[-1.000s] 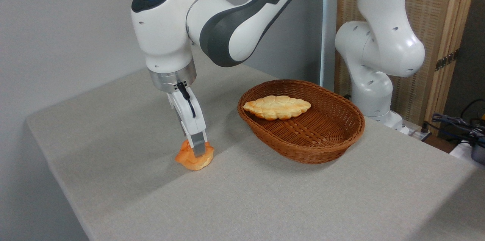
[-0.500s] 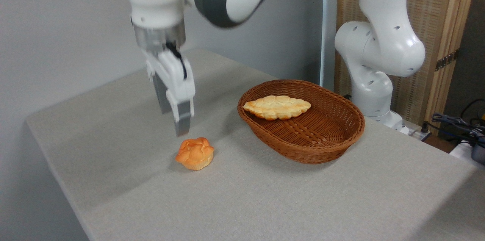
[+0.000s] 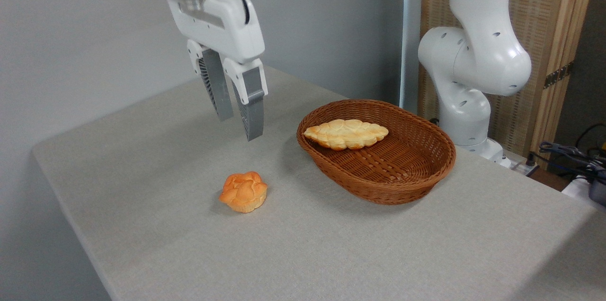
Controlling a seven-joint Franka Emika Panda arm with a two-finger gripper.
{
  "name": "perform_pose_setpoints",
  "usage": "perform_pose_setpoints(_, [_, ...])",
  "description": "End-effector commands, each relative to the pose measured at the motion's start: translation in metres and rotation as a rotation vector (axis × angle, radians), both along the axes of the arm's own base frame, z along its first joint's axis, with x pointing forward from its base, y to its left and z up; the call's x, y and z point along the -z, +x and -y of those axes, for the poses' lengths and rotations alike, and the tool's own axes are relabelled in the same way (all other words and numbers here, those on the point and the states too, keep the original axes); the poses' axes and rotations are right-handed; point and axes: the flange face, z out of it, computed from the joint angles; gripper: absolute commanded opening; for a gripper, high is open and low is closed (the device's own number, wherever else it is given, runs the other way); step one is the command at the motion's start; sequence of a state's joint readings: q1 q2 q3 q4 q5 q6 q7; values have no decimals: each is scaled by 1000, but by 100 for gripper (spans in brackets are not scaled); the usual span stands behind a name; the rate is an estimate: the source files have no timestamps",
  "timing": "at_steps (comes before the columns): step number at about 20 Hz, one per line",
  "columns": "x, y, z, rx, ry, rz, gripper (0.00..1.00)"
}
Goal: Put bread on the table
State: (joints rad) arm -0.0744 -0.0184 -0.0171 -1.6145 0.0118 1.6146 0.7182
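The bread [image 3: 244,191], a small orange-golden bun with a knotted top, lies by itself on the grey-beige table [image 3: 331,253], left of the basket. My gripper [image 3: 239,128] hangs well above the bun and slightly behind it. It is open, its two grey fingers [image 3: 253,111] point down, and nothing is between them.
A brown oval wicker basket [image 3: 378,182] stands right of the bun and holds a pale braided loaf [image 3: 346,133]. The arm's white base [image 3: 473,78] rises at the back right, with cables [image 3: 573,154] beyond it. The table's left edge [image 3: 61,197] runs well left of the bun.
The gripper let go of the bun, which stays where it lay. It rose clear of it and shifted a little to the right, its fingers now open.
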Motion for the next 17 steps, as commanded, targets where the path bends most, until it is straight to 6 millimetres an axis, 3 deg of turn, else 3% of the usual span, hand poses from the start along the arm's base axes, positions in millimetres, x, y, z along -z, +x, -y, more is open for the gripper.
perform_pose_setpoints(1, [-10, 5, -27, -67, -77, -3, 100])
perform_pose_setpoints(17, [-5, 4, -23, -59, -76, -10, 100])
